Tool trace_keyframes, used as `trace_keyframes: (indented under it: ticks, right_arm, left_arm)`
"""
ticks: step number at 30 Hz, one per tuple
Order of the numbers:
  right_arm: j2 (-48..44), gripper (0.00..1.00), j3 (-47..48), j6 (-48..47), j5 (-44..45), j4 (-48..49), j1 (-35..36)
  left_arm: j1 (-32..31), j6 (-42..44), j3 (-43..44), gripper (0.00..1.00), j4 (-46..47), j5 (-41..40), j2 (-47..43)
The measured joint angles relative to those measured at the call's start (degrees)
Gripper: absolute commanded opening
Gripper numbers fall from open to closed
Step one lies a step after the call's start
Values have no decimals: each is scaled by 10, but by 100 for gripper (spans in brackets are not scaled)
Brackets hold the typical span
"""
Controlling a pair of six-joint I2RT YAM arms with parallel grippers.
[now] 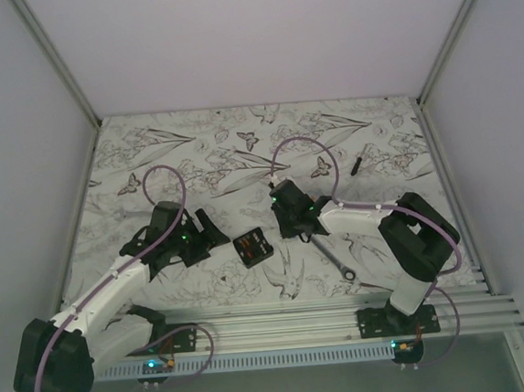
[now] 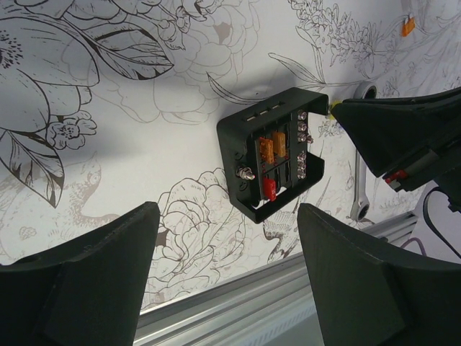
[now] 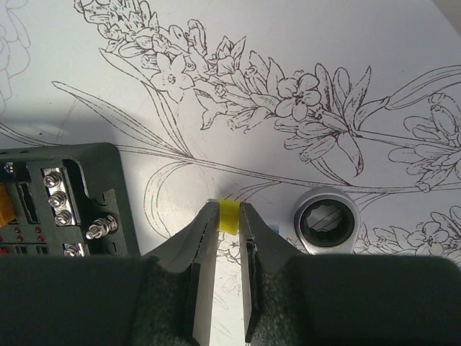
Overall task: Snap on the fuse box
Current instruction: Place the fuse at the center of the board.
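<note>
The fuse box lies open on the flower-print table between the arms, a black square tray with orange and red fuses and screw terminals. Its corner shows at the left of the right wrist view. My right gripper is just to the right of the box, low over the table. Its fingertips are pinched on a small yellow fuse. My left gripper hangs left of the box, jaws wide apart and holding nothing.
A silver ratchet wrench lies right of the box; its ring end is close to my right fingers. A small black stick lies at the back right. An aluminium rail runs along the near edge.
</note>
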Motion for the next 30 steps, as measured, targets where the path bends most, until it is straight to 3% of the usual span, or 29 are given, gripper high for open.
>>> trace_keyframes:
  ticks: [5, 17, 23, 30]
  right_arm:
    - [0, 13, 0, 0, -11, 0, -1]
    - [-31, 9, -4, 17, -38, -36, -3]
    - [-50, 27, -4, 6, -44, -70, -3]
    - [-15, 31, 113, -80, -48, -157, -9]
  left_arm:
    - [0, 0, 0, 80, 0, 0, 0]
    - [0, 2, 0, 80, 0, 3, 0]
    - [0, 8, 2, 81, -1, 6, 0]
    - [1, 31, 26, 90, -31, 7, -1]
